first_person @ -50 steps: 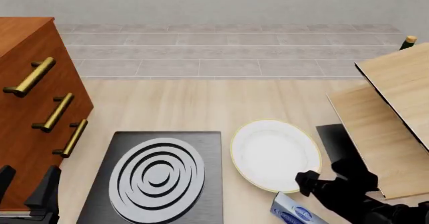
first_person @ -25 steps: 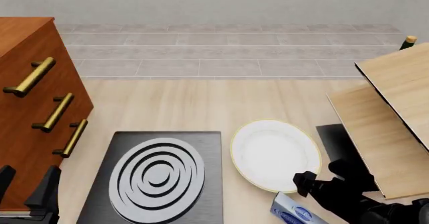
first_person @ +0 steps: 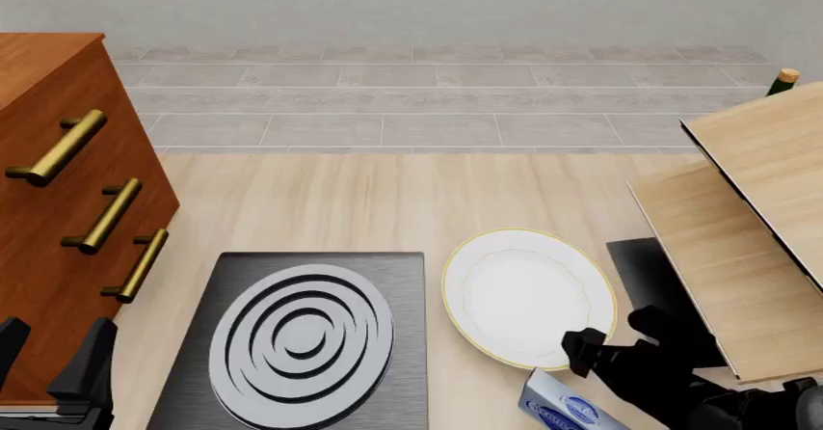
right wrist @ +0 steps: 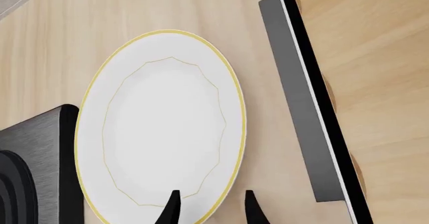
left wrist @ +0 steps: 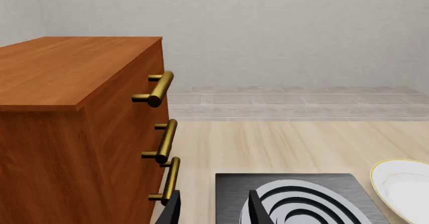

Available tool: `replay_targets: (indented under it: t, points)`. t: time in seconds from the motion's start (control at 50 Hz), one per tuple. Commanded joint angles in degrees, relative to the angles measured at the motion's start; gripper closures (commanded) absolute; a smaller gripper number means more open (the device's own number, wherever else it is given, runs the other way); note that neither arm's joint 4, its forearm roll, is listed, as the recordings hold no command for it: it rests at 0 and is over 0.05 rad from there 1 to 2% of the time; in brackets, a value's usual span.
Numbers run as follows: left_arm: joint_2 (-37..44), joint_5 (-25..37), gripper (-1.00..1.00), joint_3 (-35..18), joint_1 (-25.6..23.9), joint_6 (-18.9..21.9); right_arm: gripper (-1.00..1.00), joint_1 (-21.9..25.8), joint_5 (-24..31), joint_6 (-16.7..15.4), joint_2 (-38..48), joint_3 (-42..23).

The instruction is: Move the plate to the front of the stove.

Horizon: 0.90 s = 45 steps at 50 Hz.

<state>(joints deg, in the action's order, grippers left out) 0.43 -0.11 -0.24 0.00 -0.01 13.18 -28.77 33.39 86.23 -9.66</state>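
Note:
The round white plate (first_person: 527, 298) with a thin yellow rim lies flat on the table, just right of the stove (first_person: 401, 285), a dark slab with a grey ring burner. My right gripper (first_person: 620, 335) is open at the plate's near right edge. In the right wrist view the plate (right wrist: 161, 133) fills the middle, and its rim runs between the two dark fingertips (right wrist: 172, 209) of the right gripper (right wrist: 211, 209). My left gripper (first_person: 49, 353) is open at the near left corner, by the stove (left wrist: 231, 194), holding nothing. The plate's edge (left wrist: 402, 189) also shows in the left wrist view.
A brown drawer cabinet (first_person: 65, 208) with brass handles stands at the left. Tilted wooden boards (first_person: 758, 218) rise at the right, with a flat black rectangle (first_person: 650, 276) beneath them. A blue and white box (first_person: 566, 409) lies near the front, under the right arm.
The right arm has shifted only slightly at the plate's near right edge. The plate and the left arm have not moved.

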Motion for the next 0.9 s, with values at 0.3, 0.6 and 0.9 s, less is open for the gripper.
replay_targets:
  t: [0.3,0.6,0.9]
  points:
    - [0.0,0.0,-1.00,0.0,0.0,0.0,-1.00,0.6,-2.9,2.6,4.4,-0.5]
    - [0.0,0.0,-1.00,0.0,0.0,0.0,-1.00,0.6,-3.8,2.8,5.0,-0.2]
    - [0.0,0.0,-1.00,0.0,0.0,0.0,1.00,0.4,-2.8,2.5,3.5,-0.1]
